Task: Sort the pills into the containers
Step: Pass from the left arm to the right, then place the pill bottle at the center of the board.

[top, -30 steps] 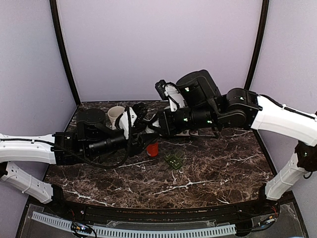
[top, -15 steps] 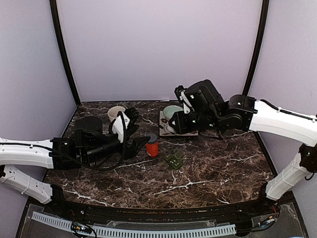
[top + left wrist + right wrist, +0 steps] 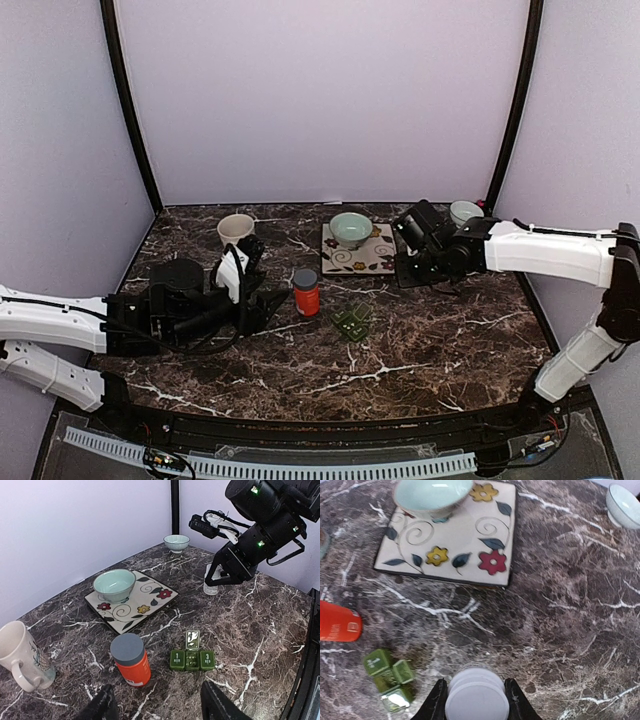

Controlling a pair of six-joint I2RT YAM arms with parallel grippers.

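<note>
Pill-box strip [image 3: 351, 322] beside orange bottle [image 3: 306, 293], middle lid raised.
Left gripper [image 3: 157, 707] spread wide, empty, near bottle; right gripper [image 3: 476, 696] clamped on white vial [image 3: 211, 584], well apart from strip.

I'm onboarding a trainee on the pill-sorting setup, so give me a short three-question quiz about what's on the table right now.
1. True or false: a pale green bowl sits on the flowered plate.
2. Which compartment of the green pill box has its lid flipped open? A) the one marked 1 B) the middle one C) the one marked 3
3. Which gripper is empty, and what does the other hold?

Key: 1 true. 2 B. 3 The left gripper is open and empty; the right gripper grips a small white container.
</note>
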